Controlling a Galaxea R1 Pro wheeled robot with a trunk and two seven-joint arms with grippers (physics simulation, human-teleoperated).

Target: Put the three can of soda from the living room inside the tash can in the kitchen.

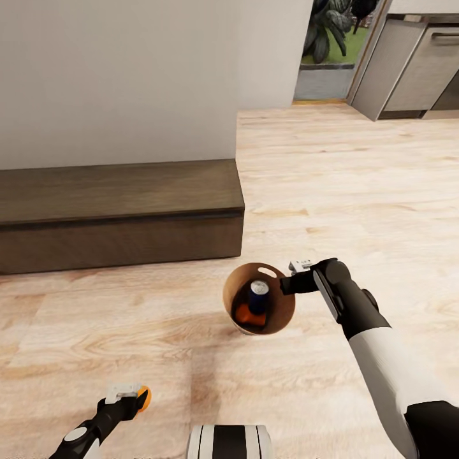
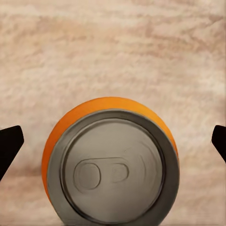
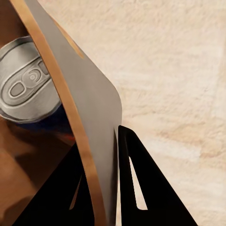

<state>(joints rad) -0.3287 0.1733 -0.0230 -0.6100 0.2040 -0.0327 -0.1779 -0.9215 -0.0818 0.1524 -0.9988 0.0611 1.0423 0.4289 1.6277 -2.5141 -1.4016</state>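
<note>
My right gripper is shut on the rim of the tash can, a round bin that is tan-brown inside. In it stand a dark blue can of soda with a silver top and an orange can. The right wrist view shows the bin wall pinched in that gripper, with the blue can beside it. Low at the front left, my left gripper is over another orange can. In the left wrist view this can lies between the wide-spread fingertips, untouched. Whether it rests on the floor I cannot tell.
A low dark wooden bench runs along the white wall at the left. Light wood floor stretches ahead to grey kitchen fronts at the far right. A doorway with plants lies beside them. My base shows at the bottom.
</note>
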